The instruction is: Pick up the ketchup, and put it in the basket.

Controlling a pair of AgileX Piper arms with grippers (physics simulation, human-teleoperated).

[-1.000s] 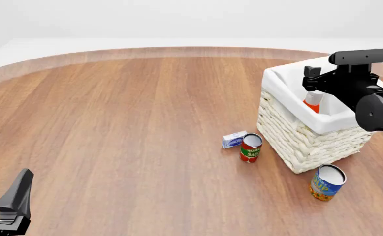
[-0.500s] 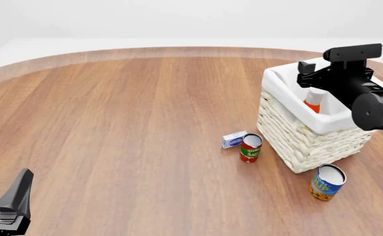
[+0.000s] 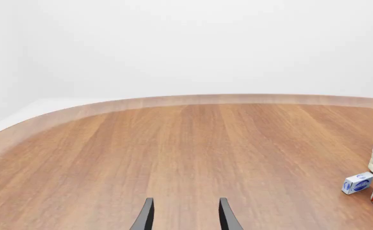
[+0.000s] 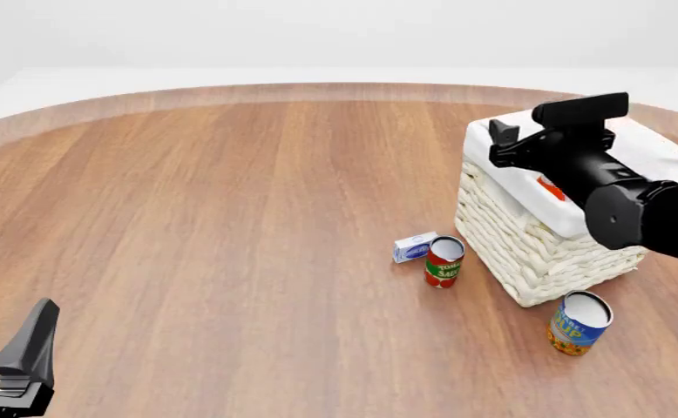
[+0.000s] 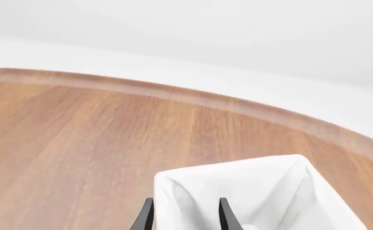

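A: How many of each thing are on the table (image 4: pixel 223 218)?

B: In the front view I count 1 basket (image 4: pixel 525 252), 2 cans, 1 small box and 1 ketchup (image 4: pixel 551 187). There are also 2 arms.

A: Where is the ketchup?

B: Inside the basket, by its near wall. Only a small red and white patch of it shows past the right arm, so I cannot tell whether it is upright or tilted.

A: And the cans?

B: The red-and-green can (image 4: pixel 444 262) stands just beside the basket's left corner. The blue-and-orange can (image 4: pixel 578 323) stands near the basket's front corner. The blue-and-white box (image 4: pixel 414 247) lies just beside the red-and-green can, on its left.

A: What blocks the view?

B: The right arm crosses over the basket and hides most of its inside. The right gripper (image 5: pixel 183 216) is above the basket's left corner; its 2 fingers stand apart with nothing between them, the white liner rim showing beyond them in the right wrist view.

A: The other arm?

B: The left gripper (image 3: pixel 183 216) is low at the near left edge of the table, well apart from everything. Its 2 fingers are spread and empty, pointing across bare wood.
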